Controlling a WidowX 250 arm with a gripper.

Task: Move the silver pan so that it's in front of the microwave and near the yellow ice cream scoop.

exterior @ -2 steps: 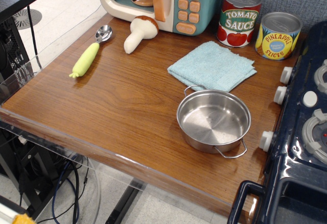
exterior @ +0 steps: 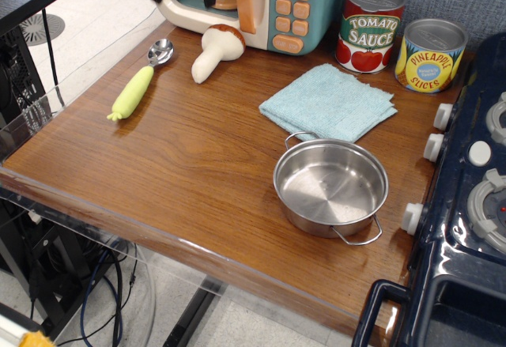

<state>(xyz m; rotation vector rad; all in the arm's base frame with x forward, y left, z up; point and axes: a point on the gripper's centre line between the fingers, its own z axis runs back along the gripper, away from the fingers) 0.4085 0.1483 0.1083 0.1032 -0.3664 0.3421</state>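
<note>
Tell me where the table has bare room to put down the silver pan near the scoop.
The widest bare wood lies between the yellow ice cream scoop, the toy mushroom, the blue cloth and the table's front edge. It is crowded at the back right: cloth, two cans, and the silver pan beside the stove.

Shiny empty silver pan [exterior: 330, 186] with two wire handles sits upright at the table's near right, well apart from the yellow-green scoop [exterior: 141, 81] lying far left just in front of the cream-and-teal microwave [exterior: 261, 1].
</note>
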